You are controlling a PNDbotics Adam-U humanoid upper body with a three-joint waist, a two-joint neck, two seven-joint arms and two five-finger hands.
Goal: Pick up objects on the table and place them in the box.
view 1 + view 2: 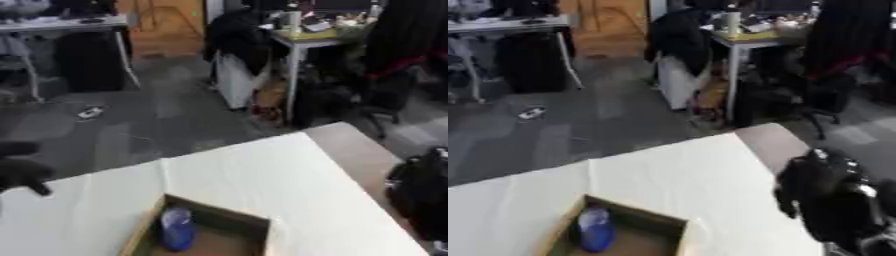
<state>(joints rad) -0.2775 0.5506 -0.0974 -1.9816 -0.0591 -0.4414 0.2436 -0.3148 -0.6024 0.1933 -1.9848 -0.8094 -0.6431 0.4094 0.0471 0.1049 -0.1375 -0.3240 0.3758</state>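
A brown box point(234, 220) is seen at the lower centre of the frame, set askew on the white table point(262, 170). Inside it, against the left wall, a blue object point(176, 229) is standing upright. The left hand point(22, 172) is seen at the left edge, blurred, so its fingers cannot be judged. The right hand point(824, 192) is held at the lower right, above the table's edge, its fingers curled and nothing held.

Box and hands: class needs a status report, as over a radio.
Left hand at left edge, fingers unclear. Right hand at right, fingers unclear. Blue object already in box. Nothing blocking.
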